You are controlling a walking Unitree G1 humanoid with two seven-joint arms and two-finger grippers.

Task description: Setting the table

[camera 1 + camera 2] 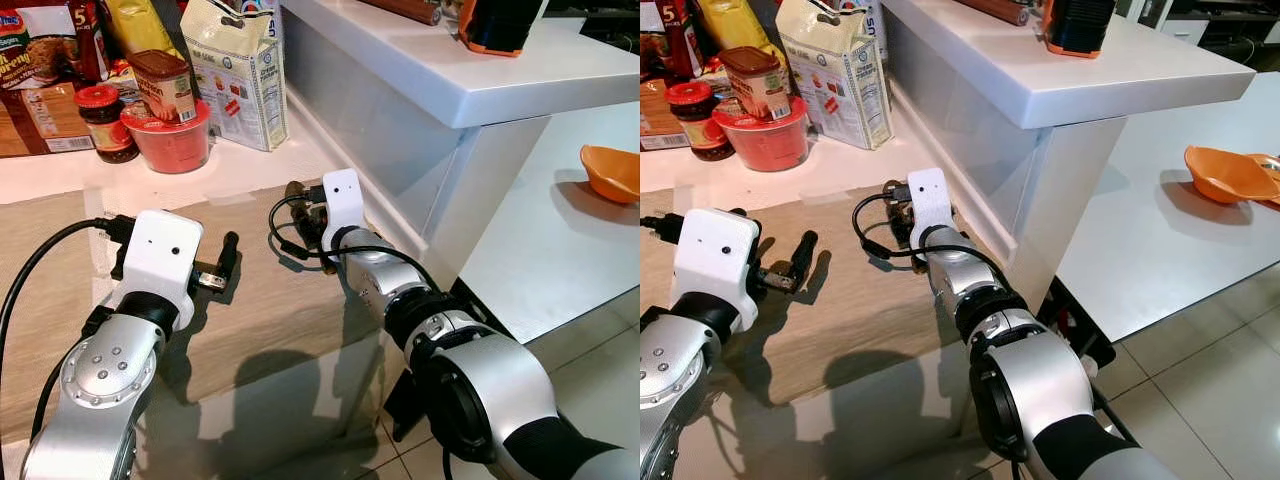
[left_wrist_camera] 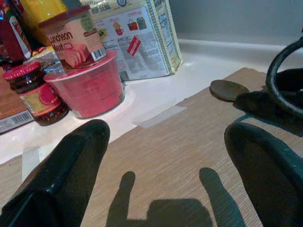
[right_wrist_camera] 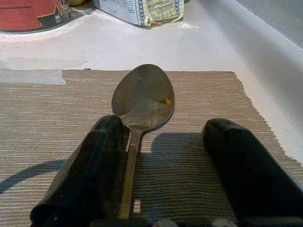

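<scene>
Standing by the tabletop (image 1: 40, 180), the nearest thing to me is the left claw (image 1: 222, 262), hovering low over the woven placemat (image 1: 270, 300) with its two fingers spread wide and nothing between them. From the left wrist camera the mat ahead of it is bare out to a strip of tape.

A little farther in, toward two o'clock from the left claw, sits the right claw (image 3: 165, 165), low over the far right corner of the same mat. This is plainly the nearer arm to the spoon (image 3: 142, 101). The spoon lies flat on the mat, its long axis running straight along the claw's own line: the handle comes back toward the wrist, hugging the inside of one finger (image 3: 85, 165), and the bowl points out at twelve o'clock, just past the fingertips. The other finger stands apart from the handle, so the claw is open around the spoon, not clamped on it. I'd judge the spoon either just set down or about to be pinched; closing would catch the handle off-centre.

Beyond the mat, at eleven o'clock, stand a red bowl (image 1: 175, 145), a jar (image 1: 103, 122) and a carton (image 1: 240, 80).
</scene>
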